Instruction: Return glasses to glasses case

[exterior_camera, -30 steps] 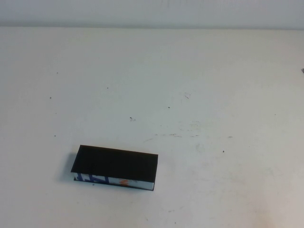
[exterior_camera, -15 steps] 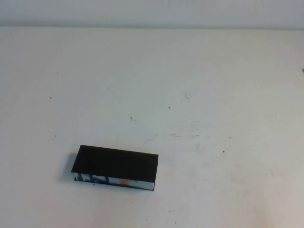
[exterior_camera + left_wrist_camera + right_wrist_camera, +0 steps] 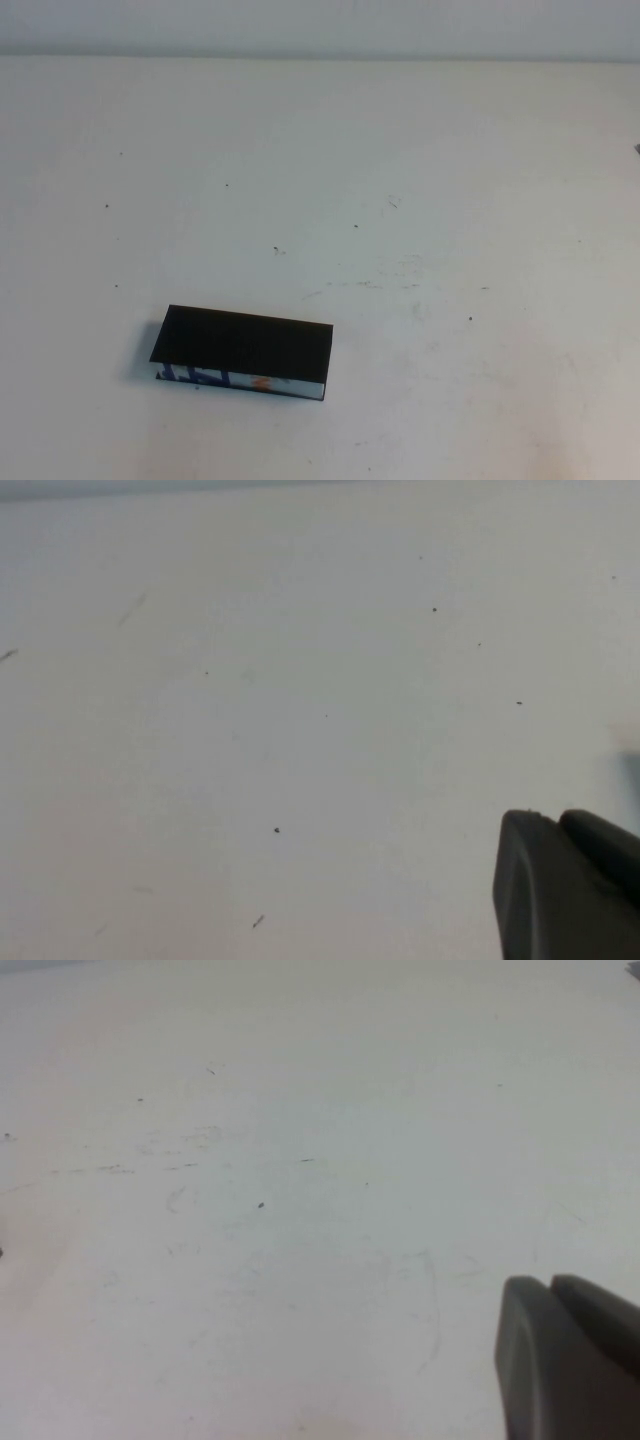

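Glasses are not to be seen in any view; only the glasses case (image 3: 240,352) is shown, lying closed or lid-down on the desk (image 3: 420,180) toward the near left, its patterned side strip turned to the camera. Whether the glasses are already shut inside cannot be told. If they are not, the risk is judged to be that the task is taken as finished with the case empty; if they are, a lid left unlatched could spring open when the case is next moved. The left tool (image 3: 570,885) is seen only as a dark corner in its wrist view, above bare desk, touching and holding nothing visible; its opening cannot be told. The right tool (image 3: 570,1355) is shown likewise above marked bare desk, with its spread equally impossible to judge.
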`<act>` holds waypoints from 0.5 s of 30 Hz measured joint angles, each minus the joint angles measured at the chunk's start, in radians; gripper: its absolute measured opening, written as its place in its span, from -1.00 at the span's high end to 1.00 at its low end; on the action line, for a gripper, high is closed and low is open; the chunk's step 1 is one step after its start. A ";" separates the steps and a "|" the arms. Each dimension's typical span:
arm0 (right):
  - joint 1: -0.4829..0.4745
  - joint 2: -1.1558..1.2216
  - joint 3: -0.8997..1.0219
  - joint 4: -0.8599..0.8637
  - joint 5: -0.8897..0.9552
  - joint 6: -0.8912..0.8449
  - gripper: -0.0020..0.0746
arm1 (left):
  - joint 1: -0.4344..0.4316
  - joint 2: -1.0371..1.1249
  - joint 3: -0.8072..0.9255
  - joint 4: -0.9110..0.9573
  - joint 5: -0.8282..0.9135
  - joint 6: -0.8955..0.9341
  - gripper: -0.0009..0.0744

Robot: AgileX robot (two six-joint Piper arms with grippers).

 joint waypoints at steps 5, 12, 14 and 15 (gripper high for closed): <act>0.000 0.000 0.000 0.013 0.000 -0.002 0.98 | -0.008 -0.004 0.000 0.046 0.019 -0.043 0.98; 0.000 -0.001 0.000 0.016 0.000 -0.002 0.98 | -0.046 -0.004 0.000 0.049 0.024 -0.051 0.98; 0.000 -0.001 0.000 0.016 0.000 -0.002 0.98 | -0.046 -0.004 0.000 0.049 0.025 -0.051 0.98; 0.000 -0.001 0.000 0.016 0.000 -0.002 0.98 | -0.047 -0.004 0.000 0.049 0.025 -0.051 0.98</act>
